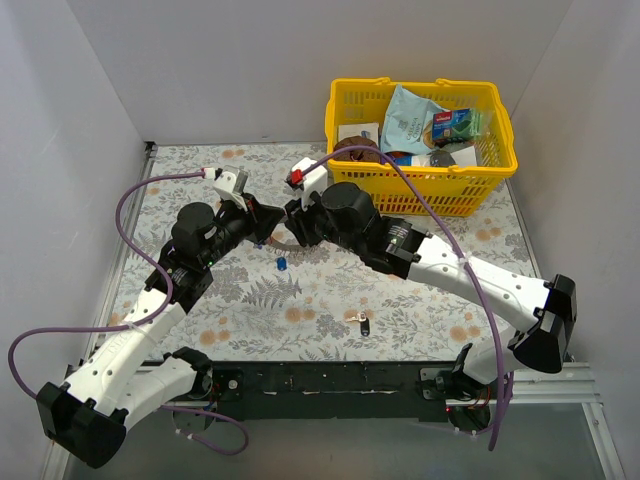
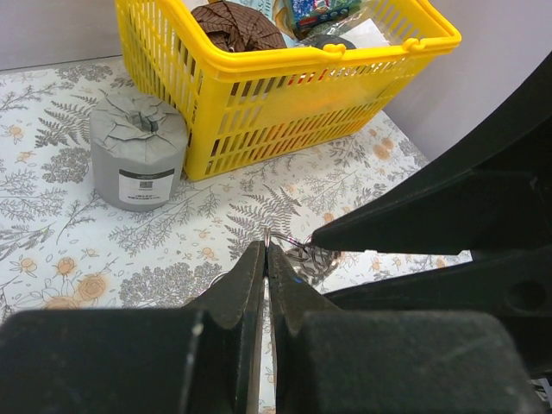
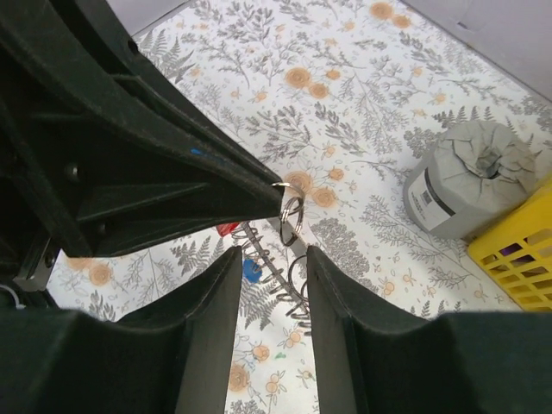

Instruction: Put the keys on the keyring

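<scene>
Seen from above, two robot arms meet nose to nose over the middle of a flower-patterned counter (image 1: 420, 300), a little towards its far edge. The left hand (image 2: 266, 250) is fully closed, its tips pinching the thin wire of the keyring (image 3: 291, 221) and holding it well above the counter. From that pinch the ring and its silvery keys hang down as a loose curl, their long axis running from the left hand's tips towards the counter.

The right hand (image 3: 273, 252) faces the left hand. Its fingers are parted, with nothing clamped between them. The ring lies straight ahead of it, in line with the gap and just beyond the fingertips, so the right hand is the free one nearest the ring.

A loose key (image 1: 363, 322) lies by itself nearer the front edge, well apart from both hands and on the right arm's side. A small blue piece (image 1: 281, 264) hangs from the ring.

A yellow basket (image 1: 345, 100) fills the far right corner, with a grey paper-wrapped roll beside it, both near the hands. There is open room towards the front and left edges
</scene>
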{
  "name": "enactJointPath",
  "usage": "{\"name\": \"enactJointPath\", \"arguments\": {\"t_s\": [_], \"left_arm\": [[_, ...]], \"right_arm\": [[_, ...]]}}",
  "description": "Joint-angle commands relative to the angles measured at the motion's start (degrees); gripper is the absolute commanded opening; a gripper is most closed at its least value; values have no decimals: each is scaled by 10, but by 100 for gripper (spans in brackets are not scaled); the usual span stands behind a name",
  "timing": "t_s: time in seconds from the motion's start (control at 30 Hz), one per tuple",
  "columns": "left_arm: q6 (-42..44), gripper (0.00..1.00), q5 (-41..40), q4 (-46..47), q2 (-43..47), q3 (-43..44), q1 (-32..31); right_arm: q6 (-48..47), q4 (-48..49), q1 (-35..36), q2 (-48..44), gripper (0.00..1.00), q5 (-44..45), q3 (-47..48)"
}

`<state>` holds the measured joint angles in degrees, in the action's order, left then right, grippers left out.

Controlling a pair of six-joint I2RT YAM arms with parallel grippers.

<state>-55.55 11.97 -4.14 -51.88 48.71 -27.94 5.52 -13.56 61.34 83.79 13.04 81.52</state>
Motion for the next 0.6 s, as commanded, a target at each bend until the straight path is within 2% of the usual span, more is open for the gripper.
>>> {"name": "enactJointPath", "arguments": {"t_s": [0.0,0.43,0.53,0.57], "left_arm": [[-8,0,6,14,7,28,-3],[-13,0,14,9,10,32,-3],[-16,0,17,8,12,31,-3],[-16,0,17,8,12,31,-3]], "right_arm": [[-11,50,6,-27,43,55,-11],[-16,77,9,-12,41,58,-16],[-20,82,9,-7,37,60,-13],[-21,81,9,-6,32,59,-11]]}}
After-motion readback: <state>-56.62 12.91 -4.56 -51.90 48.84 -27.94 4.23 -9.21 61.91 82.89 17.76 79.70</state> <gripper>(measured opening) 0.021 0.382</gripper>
